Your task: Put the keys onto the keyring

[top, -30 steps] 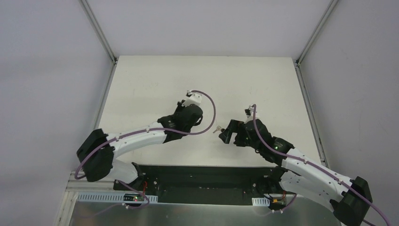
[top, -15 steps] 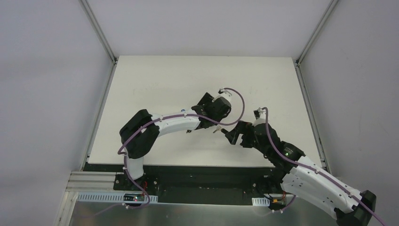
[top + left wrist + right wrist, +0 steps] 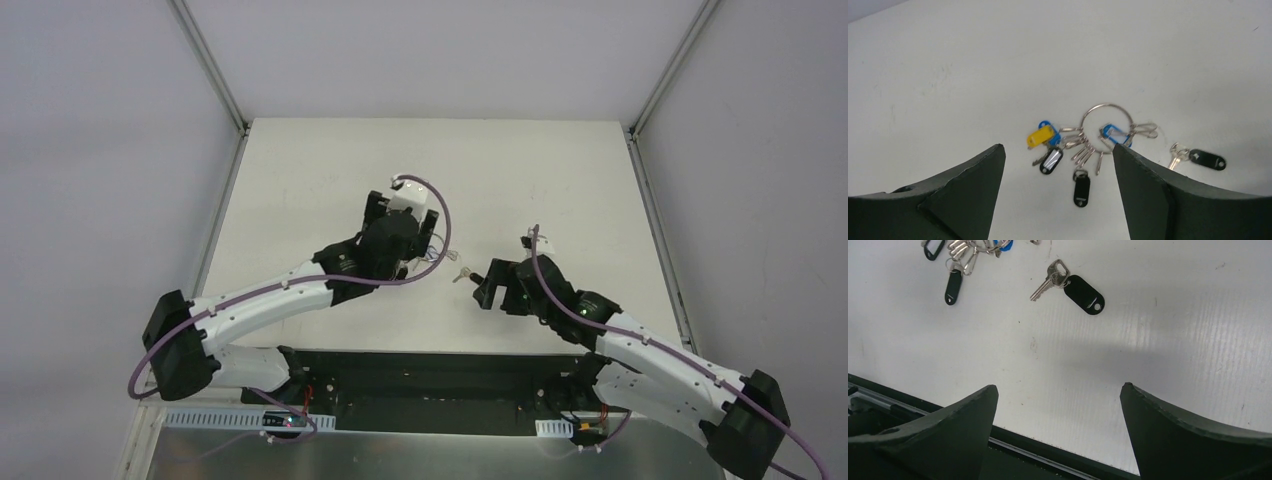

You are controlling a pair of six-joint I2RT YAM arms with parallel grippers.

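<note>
Jaws on both arms stand apart, empty (neither touches anything). Ahead of the right pair the key (image 3: 1048, 282) lies flat on the bench (image 3: 1148, 365) beside its black tag (image 3: 1085, 294), long axis diagonal, blade slanting near-left; a pinch may skid off it or catch the tag instead. Beyond lies the keyring (image 3: 1106, 104) with its bunch (image 3: 1083, 150).

White table (image 3: 948, 60): keyring (image 3: 1107, 104), loose key (image 3: 1175, 160)

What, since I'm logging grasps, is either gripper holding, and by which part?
Nothing. The left gripper and right gripper are both open and empty; the keyring and loose key lie ungripped.
</note>
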